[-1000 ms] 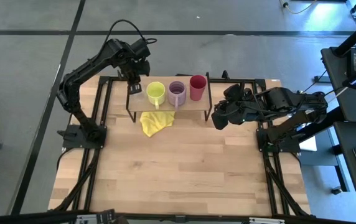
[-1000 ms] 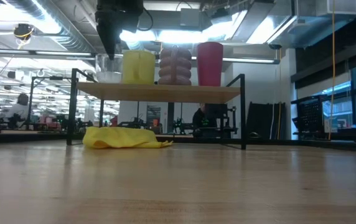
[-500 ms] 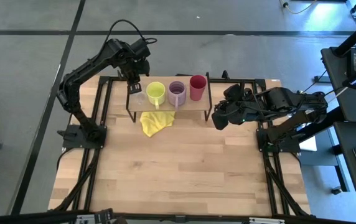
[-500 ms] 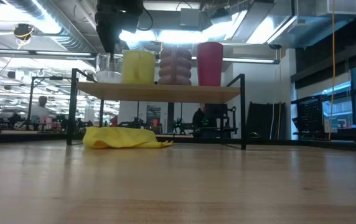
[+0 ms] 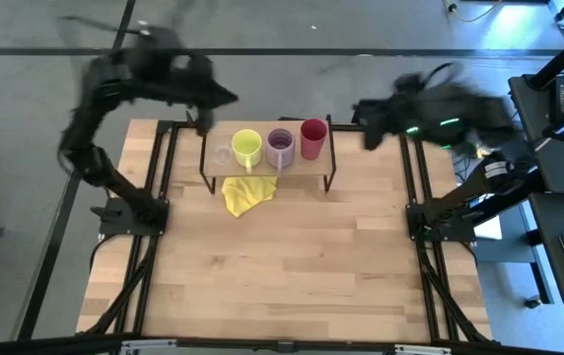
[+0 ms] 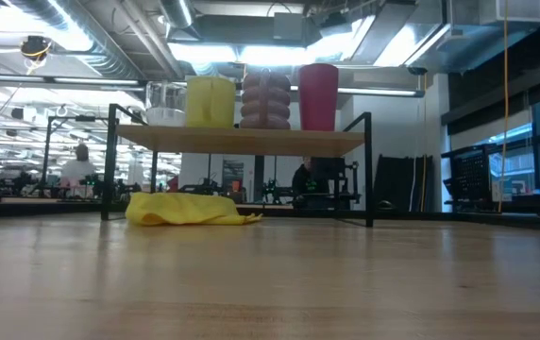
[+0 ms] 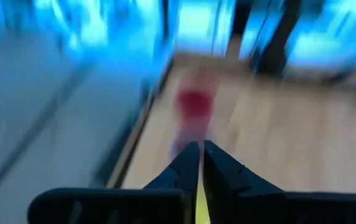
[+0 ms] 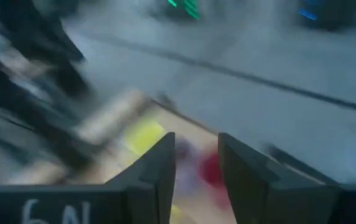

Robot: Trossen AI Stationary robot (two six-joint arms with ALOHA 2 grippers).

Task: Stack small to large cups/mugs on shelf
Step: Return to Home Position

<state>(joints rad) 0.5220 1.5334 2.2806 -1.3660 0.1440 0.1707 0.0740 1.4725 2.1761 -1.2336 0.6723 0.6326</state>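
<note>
Four vessels stand in a row on the shelf (image 5: 267, 166), a light board on black legs (image 6: 242, 140). From its left end they are the clear glass (image 5: 223, 154) (image 6: 164, 104), the lime-yellow mug (image 5: 246, 148) (image 6: 210, 102), the lilac mug (image 5: 280, 146) (image 6: 265, 98) and the red cup (image 5: 313, 138) (image 6: 318, 96). My left gripper (image 5: 218, 97) (image 7: 201, 155) is blurred, raised past the shelf's far left corner, and shut on nothing. My right gripper (image 5: 369, 124) (image 8: 196, 149) is blurred too, raised to the right of the shelf, and open.
A crumpled yellow cloth (image 5: 246, 192) (image 6: 190, 210) lies on the table under the shelf's front edge. The wooden tabletop (image 5: 292, 266) stretches bare toward the near edge. People show in the room behind the table in the low view.
Both arms have swung quickly upward and toward the table's far edge, and both show blurred. The left gripper has left its place over the glass at the shelf's left end and is gone from the low view. The four vessels have stayed where they were.
</note>
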